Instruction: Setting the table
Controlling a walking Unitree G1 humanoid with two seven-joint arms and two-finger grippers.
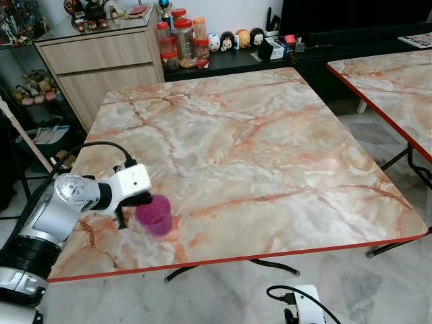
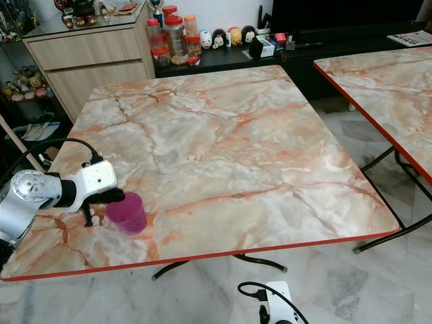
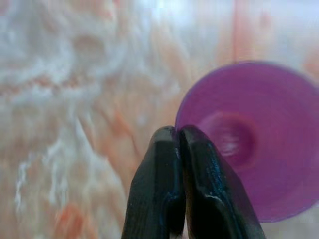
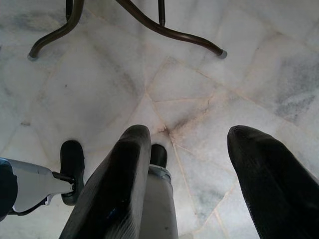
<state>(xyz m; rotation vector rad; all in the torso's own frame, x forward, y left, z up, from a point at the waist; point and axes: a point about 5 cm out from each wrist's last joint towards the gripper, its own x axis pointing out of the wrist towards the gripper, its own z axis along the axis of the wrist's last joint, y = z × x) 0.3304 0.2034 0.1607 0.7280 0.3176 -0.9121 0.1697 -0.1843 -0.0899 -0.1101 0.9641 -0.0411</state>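
Reaching over the near-left corner of the table [image 1: 270, 148], the left gripper [image 1: 138, 201] has its two black fingers [image 3: 164, 184] pressed together on the rim of the cup [image 1: 154, 216]. In the left wrist view the rim sits pinched between the fingertips, with the purple cup interior just beyond them and the marble top behind. Cup is upright, directly under and in front of the gripper, close to the red front edge. Whether its base rests on the surface cannot be told.

Right gripper [image 4: 192, 149] hangs low beside the body, fingers spread apart, nothing between them. Past its tips: pale tiled floor [image 4: 99, 84], curved table legs [image 4: 169, 32], and the robot's own foot [image 4: 72, 164].

Far from the left gripper, beyond the table's back edge: a cabinet [image 1: 101, 61], jars [image 1: 182, 40] and a second table [image 1: 398, 81] to the right.
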